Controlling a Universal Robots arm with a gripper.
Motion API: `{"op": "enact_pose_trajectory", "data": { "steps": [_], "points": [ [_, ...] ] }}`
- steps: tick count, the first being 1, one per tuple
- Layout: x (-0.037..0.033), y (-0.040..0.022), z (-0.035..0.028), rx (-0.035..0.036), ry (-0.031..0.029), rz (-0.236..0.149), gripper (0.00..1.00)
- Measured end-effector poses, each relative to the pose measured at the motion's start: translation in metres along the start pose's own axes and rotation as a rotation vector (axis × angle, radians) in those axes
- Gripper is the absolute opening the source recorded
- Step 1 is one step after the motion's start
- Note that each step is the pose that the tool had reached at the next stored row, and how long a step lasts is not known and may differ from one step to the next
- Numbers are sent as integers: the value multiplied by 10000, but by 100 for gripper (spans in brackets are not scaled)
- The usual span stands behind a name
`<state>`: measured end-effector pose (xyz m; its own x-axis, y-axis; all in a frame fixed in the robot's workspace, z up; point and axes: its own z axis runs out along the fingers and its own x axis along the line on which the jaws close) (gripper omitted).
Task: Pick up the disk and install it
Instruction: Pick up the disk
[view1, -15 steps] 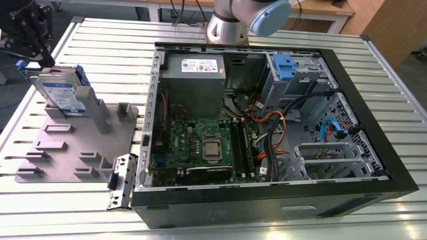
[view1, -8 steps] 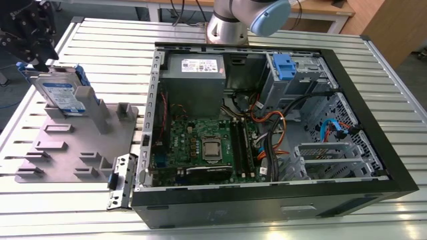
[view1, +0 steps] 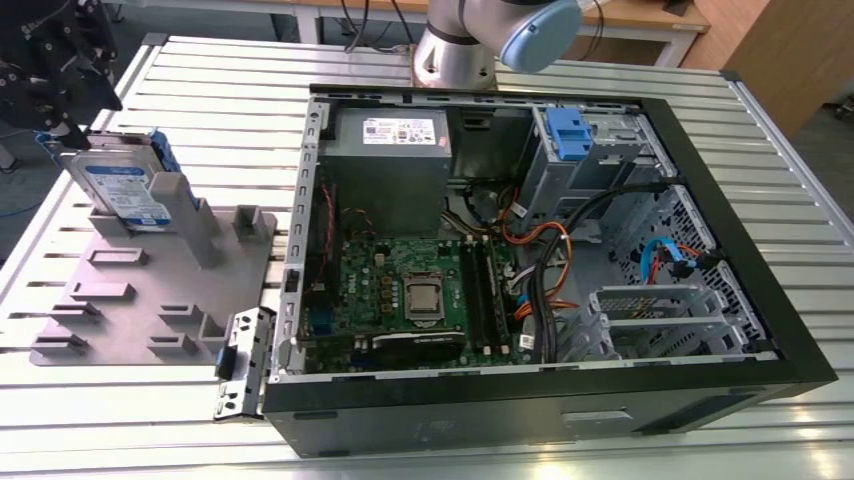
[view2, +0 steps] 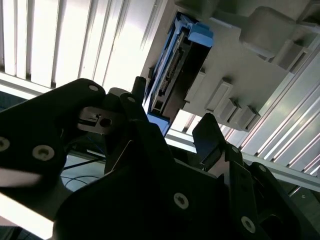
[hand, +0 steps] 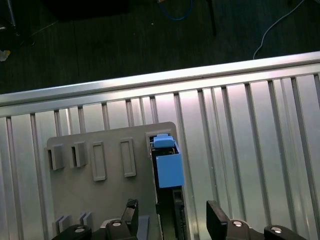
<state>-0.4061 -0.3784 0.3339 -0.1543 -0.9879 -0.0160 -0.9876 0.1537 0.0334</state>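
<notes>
The disk (view1: 124, 187) stands on edge in a slot of the grey holder (view1: 147, 290) at the exterior view's left, its blue-and-white label and blue side rails showing. My black gripper (view1: 64, 128) hangs just above and behind the disk's upper end. In both wrist views the gripper is open (hand: 172, 212) (view2: 172, 117), one finger (hand: 131, 211) on each side of the disk (hand: 168, 169) (view2: 176, 67) and both apart from it. Nothing is held.
An open computer case (view1: 787, 370) lies on the slatted metal table (view1: 200, 90), with a grey power-supply box (view1: 394, 135), a motherboard and cables inside. A bare blue bracket (view1: 567, 135) sits in the drive bay at the case's far corner. The table's edge runs close behind the holder (hand: 100, 200).
</notes>
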Motion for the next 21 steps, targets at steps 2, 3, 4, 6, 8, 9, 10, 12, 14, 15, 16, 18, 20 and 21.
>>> {"op": "enact_pose_trajectory", "data": {
  "steps": [2, 3, 4, 6, 8, 9, 10, 12, 14, 15, 16, 18, 20, 21],
  "points": [
    [0, -1, 12, 5, -2, -13, 65],
    [1, -1, 23, 8, -1, -31, 65],
    [1, -1, 35, 9, 0, -55, 65],
    [1, -2, 60, 9, 2, -124, 65],
    [2, -2, 81, 8, 6, -235, 65],
    [2, -3, 92, 8, 8, -308, 65],
    [2, -3, 105, 9, 10, -380, 65],
    [2, -4, 133, 21, 13, -514, 65],
    [2, -4, 164, 39, 14, -650, 65],
    [2, -4, 179, 47, 15, -713, 65],
    [2, -4, 193, 55, 16, -772, 65],
    [3, -3, 224, 67, 18, -883, 65],
    [4, -3, 256, 78, 19, -991, 65],
    [4, -3, 272, 83, 20, -1041, 65]
  ]
}}
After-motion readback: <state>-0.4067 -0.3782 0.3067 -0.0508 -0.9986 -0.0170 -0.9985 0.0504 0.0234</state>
